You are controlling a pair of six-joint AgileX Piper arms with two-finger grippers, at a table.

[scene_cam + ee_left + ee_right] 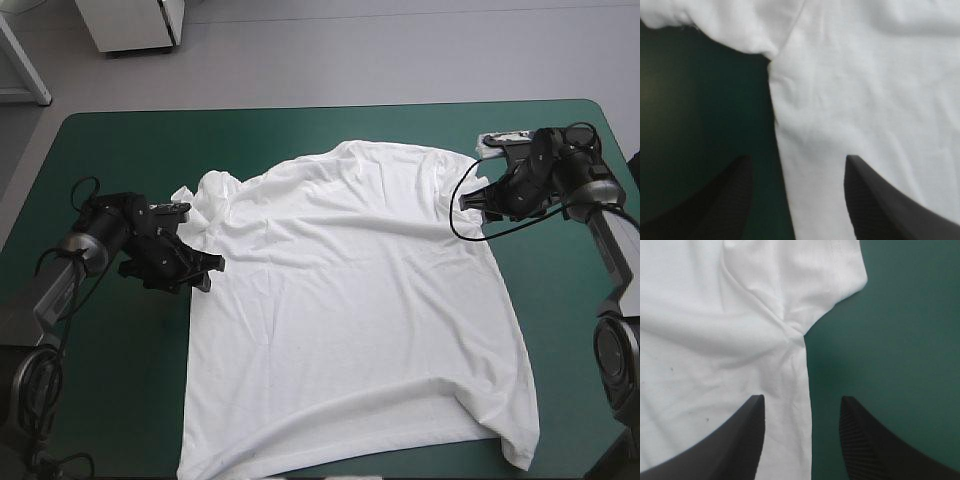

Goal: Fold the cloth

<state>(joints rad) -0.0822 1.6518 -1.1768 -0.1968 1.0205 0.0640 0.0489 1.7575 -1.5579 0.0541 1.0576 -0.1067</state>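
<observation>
T-shirt (350,300) lay spread flat and white across the middle of the teal-green bench (120,150), collar toward the far edge and hem reaching the near one. Its body was fairly smooth, with shallow creases. The left sleeve (205,195) was rumpled and folded partly on itself, while the right sleeve (840,270) lay flatter.

The left jaws were spread, low at the shirt's left side edge just below the armpit (771,57). That edge ran up between them, one black finger (715,200) over bare cover and the other over cloth. The right jaws were spread too and straddled the right side edge just short of the right armpit (795,332), where the fabric gathered in a small pucker. Neither pair held anything.

The step in hand looked like taking hold of both sides. To do it well, each lower finger would probably need to slide under the edge so the pinch takes both layers, not only the top one. Both pairs should bite equally deep and at matching points along the sides, or the fold line would run askew. The bunched left sleeve could drag and double under, so a slow, level lift seemed wise.
</observation>
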